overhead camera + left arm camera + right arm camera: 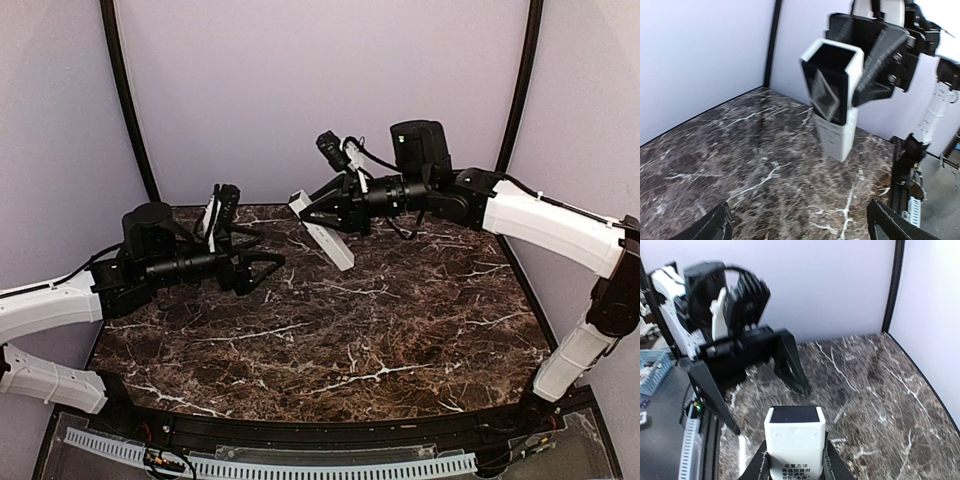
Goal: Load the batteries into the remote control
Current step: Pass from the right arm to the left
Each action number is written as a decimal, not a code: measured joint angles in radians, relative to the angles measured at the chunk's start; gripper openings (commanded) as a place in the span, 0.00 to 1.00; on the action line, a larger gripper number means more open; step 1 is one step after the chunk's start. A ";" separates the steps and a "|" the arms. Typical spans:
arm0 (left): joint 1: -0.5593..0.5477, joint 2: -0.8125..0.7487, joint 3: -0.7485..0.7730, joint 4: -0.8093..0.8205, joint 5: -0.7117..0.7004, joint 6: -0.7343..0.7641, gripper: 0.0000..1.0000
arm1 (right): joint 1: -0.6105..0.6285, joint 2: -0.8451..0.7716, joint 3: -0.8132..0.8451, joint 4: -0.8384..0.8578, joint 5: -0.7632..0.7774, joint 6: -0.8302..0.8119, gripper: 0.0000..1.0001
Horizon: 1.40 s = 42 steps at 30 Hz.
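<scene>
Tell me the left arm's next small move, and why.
Probably ease the left gripper toward the remote control: its fingers are open and empty, while the right gripper holds the remote clear of the table, dark recess facing it.

The remote control [832, 95] fills the upper middle of the view, tilted with its top end leaning left. It is white, and its upper face is dark and catches a glare. The right end effector [862, 55], black and slightly blurred, clamps its upper part from behind and from the right. The white links of the right arm [935, 107] run down the right edge. Below lies the dark marbled desk [755, 170] with pale veins. A black post [771, 45] stands in the corner between lilac walls [700, 55]. The left end effector [797, 225] shows only two black fingertips [705, 227] in the bottom corners, set wide apart with nothing between them.
</scene>
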 measured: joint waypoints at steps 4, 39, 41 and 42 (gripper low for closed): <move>-0.074 0.046 0.018 0.094 0.114 -0.011 0.96 | 0.000 -0.046 -0.049 0.179 -0.094 0.135 0.14; -0.098 0.258 0.261 0.042 0.014 -0.224 0.00 | 0.001 -0.103 -0.163 0.426 0.092 0.426 0.99; -0.098 0.303 0.342 -0.095 -0.080 -0.248 0.00 | -0.006 -0.108 -0.132 0.304 0.267 0.429 0.99; -0.097 0.335 0.389 -0.169 -0.134 -0.259 0.00 | -0.011 -0.107 -0.114 0.241 0.359 0.431 0.99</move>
